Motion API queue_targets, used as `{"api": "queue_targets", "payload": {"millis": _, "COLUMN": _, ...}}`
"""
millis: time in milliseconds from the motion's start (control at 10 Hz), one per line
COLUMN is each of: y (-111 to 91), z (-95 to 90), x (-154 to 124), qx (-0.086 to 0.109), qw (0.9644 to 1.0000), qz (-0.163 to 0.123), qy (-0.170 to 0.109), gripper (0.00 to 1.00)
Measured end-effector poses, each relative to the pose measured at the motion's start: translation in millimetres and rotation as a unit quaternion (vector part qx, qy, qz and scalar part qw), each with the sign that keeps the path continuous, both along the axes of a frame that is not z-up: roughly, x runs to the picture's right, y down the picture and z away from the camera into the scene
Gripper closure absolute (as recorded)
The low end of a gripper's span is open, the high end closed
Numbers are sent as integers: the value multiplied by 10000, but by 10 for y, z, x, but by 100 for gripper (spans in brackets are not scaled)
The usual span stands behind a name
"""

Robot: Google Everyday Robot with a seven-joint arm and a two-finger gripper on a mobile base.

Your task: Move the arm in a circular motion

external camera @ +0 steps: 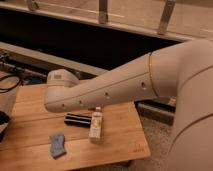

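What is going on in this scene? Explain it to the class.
A cream-white robot arm reaches in from the right, its rounded elbow joint hanging over a wooden table. The gripper is out of view. On the table lie a black box, a white bottle beside it, and a blue cloth.

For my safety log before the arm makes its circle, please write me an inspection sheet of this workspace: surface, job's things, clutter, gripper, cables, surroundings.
Surface: wooden table, light planks.
Job's things: the arm, cream-white, reaches from the right over the table; its elbow joint is above the back left part.
Clutter: black bar and white bottle lying side by side under the arm; blue cloth near the front edge; dark object at the left edge.
Gripper: not in view.
Cables: black cable left of the table.
Surroundings: railing posts, speckled floor.
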State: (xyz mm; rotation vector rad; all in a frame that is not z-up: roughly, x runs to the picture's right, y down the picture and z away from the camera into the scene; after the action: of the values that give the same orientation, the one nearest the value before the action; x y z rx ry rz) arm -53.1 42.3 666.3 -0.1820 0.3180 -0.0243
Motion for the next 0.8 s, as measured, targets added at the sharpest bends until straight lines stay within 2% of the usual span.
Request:
{"api": "queue_targets", "payload": {"millis": 300, "y": -549, "z": 238, "x": -33, "qx": 78, "qw": 9999, "qz": 114, "qy": -83, "gripper": 100}}
{"api": "queue_targets", "payload": {"millis": 500, "y": -980, "z": 445, "x": 46, "qx": 113, "qw": 9994, "qz": 298, "qy": -126, "gripper": 100}}
{"api": "queue_targets", "payload": {"millis": 700, "y": -1332, "z": 493, "x": 0, "qx": 249, "qw": 9966, "qz": 545, "qy": -563, "gripper": 100}}
{"api": "queue_targets", "payload": {"millis": 800, "y": -1442, "z": 488, "x": -1, "qx": 317, "qw": 9928, "qz": 726, "qy": -899, "gripper": 100}}
